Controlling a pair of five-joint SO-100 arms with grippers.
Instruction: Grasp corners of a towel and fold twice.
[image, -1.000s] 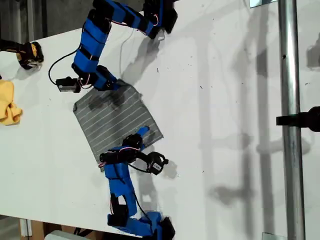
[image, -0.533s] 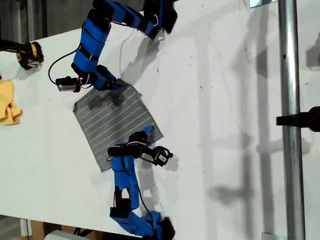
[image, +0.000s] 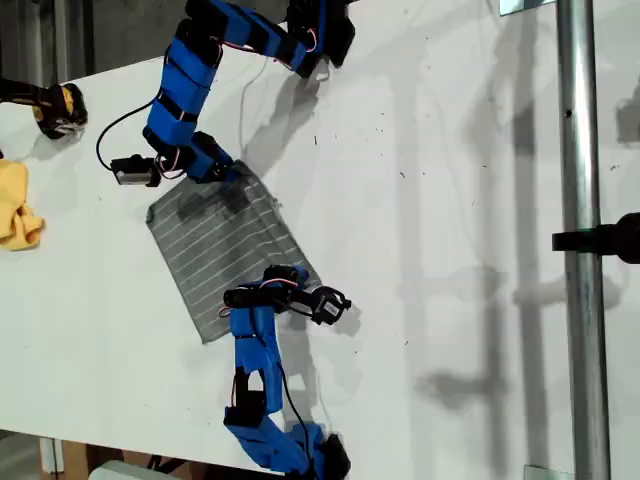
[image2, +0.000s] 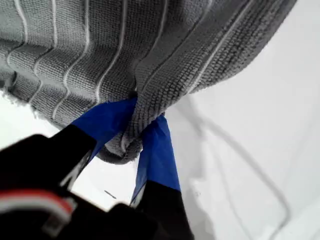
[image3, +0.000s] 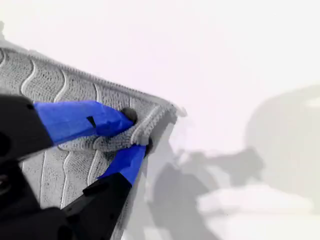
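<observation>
My first gripper (image2: 142, 132) pinches a bunched, lifted edge of the grey white-striped terry towel (image: 225, 245). My second gripper (image3: 135, 131) is clamped on a towel corner (image3: 162, 112) lying flat. Towel spread on the white tabletop (image: 450, 150), toward the exterior view's left. Crumpled yellow cloth (image: 18, 208) at that view's left edge, well apart.

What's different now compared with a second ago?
The lower arm in the exterior view swung toward that view's right, and its pincer came down, closing on the towel's edge. The upper arm's pincer, the towel and the yellow cloth stayed put.
</observation>
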